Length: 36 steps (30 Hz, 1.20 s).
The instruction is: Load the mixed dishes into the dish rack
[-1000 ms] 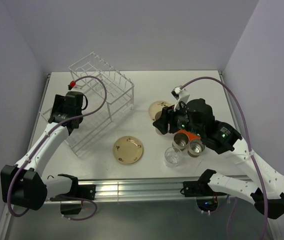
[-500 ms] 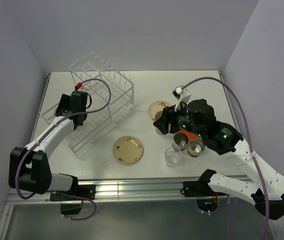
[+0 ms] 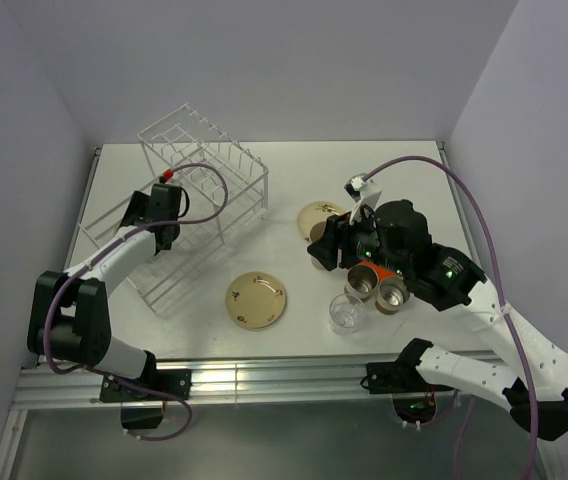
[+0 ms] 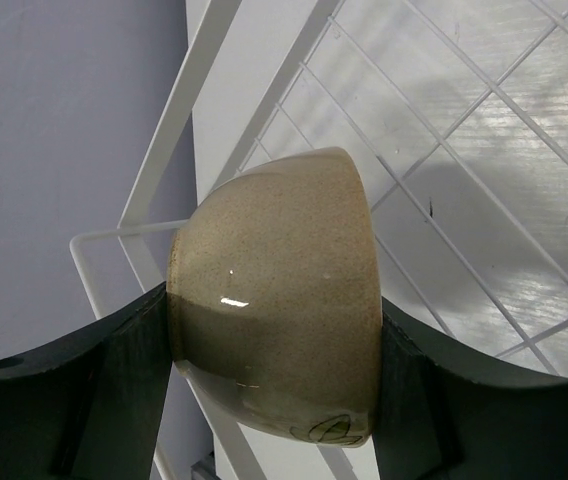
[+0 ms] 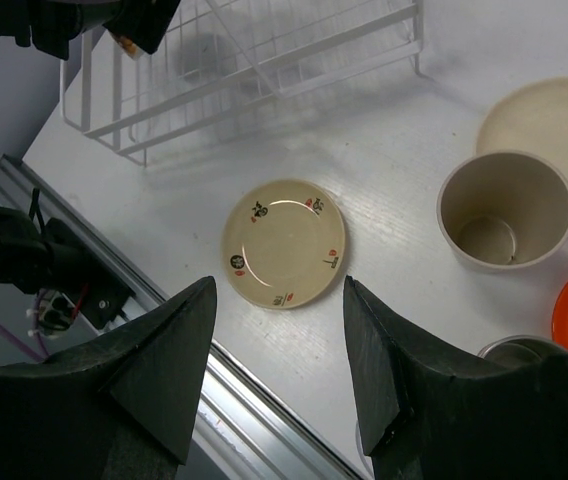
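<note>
Gripping beige bowl (image 4: 274,290), left claw (image 4: 274,312) over rack (image 3: 204,190); right claw (image 5: 276,286) spread wide.

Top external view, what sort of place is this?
Probably a robot lab cell, not a kitchen: bare walls around a white table, a robot arm on an aluminium rail, a dish rack staged.

We are holding our left arm (image 3: 104,262) out from its base at the near left, the forearm slanting forward and toward the middle. At its wrist, the left gripper (image 4: 274,370) is closing its two dark fingers (image 4: 114,390) on opposite sides of a beige bowl (image 4: 274,300), both pads touching it. We are folding our right arm (image 3: 494,310) up from its base at the near right and in toward the middle. There the right gripper (image 5: 276,290) is hanging aloft, pointing more sideways than down, its jaws spread wide and gripping nothing.
</note>
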Motion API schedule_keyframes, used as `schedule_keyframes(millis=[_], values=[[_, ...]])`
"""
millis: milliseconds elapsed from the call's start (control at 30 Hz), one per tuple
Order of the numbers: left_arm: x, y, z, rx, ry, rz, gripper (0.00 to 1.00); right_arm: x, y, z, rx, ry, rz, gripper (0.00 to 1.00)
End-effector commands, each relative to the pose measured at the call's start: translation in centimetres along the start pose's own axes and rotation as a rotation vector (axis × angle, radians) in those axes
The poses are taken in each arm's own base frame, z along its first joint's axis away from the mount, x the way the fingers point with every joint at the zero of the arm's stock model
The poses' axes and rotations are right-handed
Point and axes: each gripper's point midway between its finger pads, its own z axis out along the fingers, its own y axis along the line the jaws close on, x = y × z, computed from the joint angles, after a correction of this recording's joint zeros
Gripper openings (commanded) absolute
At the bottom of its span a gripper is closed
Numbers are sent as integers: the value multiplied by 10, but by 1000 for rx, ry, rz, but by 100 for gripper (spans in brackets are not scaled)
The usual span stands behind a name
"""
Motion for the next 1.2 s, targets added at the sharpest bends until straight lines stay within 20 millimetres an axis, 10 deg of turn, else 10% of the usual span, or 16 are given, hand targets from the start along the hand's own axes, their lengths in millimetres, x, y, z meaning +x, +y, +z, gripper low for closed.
schedule_keyframes(millis=[0,300,1167], values=[[-23,18,0,-65,-52,-45,0,-12,2,-2,-14,-52,-17,61],[-24,5,5,-11,-31,-42,0,-11,2,-1,-13,-47,-14,61],[-16,-15,1,96,1,-63,57,-8,0,-1,-10,-48,-17,60]])
